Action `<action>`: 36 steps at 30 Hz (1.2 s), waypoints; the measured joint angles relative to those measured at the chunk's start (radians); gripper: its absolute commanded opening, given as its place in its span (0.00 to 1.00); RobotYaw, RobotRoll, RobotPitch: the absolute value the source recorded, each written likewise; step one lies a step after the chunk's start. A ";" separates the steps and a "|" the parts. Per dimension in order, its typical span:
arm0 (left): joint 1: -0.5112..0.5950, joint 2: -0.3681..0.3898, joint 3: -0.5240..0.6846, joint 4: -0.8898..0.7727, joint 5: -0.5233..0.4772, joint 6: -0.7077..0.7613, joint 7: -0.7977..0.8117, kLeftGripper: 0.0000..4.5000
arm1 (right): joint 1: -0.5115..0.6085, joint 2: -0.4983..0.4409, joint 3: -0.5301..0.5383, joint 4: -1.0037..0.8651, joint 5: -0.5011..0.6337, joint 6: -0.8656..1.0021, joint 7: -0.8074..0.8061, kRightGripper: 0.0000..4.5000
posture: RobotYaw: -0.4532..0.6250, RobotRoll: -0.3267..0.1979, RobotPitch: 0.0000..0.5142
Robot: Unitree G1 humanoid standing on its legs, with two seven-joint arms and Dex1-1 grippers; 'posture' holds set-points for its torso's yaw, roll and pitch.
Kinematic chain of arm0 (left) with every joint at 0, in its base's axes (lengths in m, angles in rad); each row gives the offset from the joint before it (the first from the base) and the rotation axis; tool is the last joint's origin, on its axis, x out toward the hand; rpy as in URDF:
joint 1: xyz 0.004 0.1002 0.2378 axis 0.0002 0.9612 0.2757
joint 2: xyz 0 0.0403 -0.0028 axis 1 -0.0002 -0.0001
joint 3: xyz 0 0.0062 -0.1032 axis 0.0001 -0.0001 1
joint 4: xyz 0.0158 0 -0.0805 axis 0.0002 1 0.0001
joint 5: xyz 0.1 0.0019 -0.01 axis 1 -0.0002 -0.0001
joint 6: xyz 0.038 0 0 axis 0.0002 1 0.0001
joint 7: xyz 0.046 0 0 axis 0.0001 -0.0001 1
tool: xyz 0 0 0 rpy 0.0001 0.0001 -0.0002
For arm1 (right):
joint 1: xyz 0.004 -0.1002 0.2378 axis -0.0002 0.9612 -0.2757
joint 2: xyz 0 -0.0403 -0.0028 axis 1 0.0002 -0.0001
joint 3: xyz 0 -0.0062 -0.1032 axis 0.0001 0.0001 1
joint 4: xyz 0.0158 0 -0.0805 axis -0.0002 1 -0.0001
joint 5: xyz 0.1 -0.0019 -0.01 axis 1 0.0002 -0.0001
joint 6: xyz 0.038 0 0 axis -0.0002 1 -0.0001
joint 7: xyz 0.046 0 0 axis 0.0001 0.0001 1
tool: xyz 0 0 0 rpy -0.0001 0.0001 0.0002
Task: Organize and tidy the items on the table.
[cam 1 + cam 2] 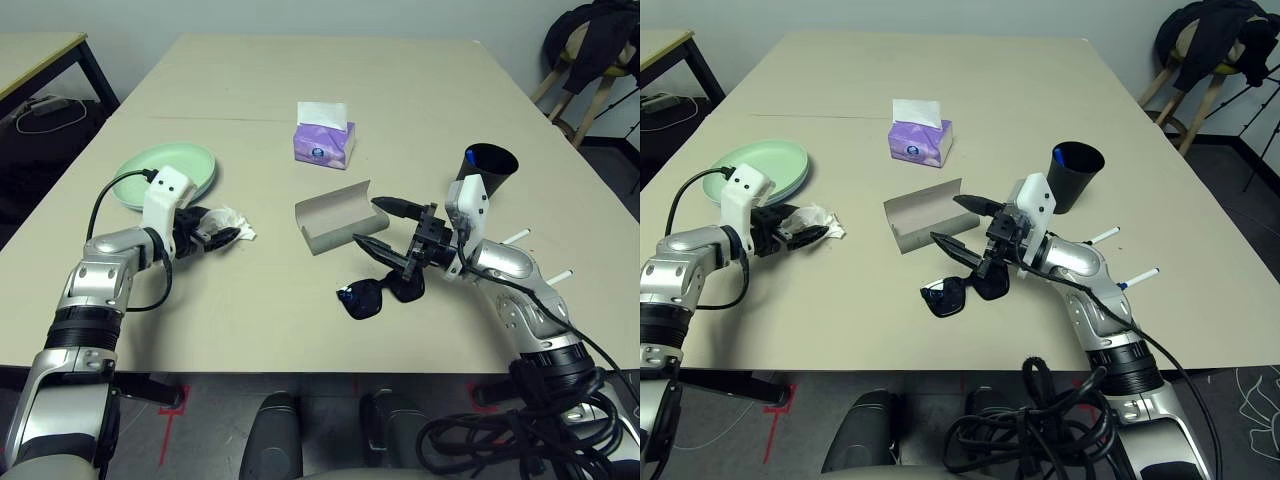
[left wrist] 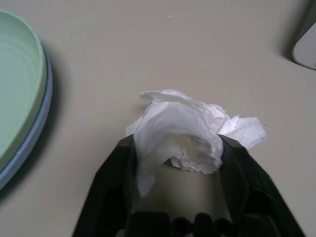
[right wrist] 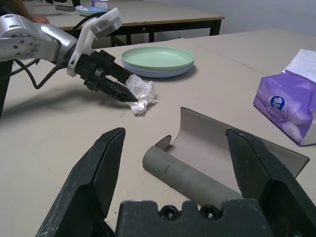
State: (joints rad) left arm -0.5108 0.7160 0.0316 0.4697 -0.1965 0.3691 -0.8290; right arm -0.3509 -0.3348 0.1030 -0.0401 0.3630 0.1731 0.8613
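Table: plates stacked far left, left gripper near them with fingers closing on crumpled tissue. Right gripper released, fingers apart by open glasses case, sunglasses just beside it.

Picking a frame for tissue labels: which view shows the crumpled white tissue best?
Left wrist view: the crumpled white tissue shows large, between the fingers of the left hand. Right wrist view has it from the side, small, at that hand's fingertips. Both eye views show it from above, small, partly hidden by the hand.
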 measured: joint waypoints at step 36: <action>-0.483 -0.077 0.270 0.634 0.022 -0.297 0.576 0.76 | -0.019 0.010 0.000 0.003 0.000 -0.013 -0.003 1.00 | 0.55 0.62 0.14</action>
State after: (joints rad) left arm -0.9938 0.6388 0.3017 1.1033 -0.1742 0.0726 -0.2529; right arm -0.3700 -0.3244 0.1030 -0.0373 0.3627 0.1599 0.8582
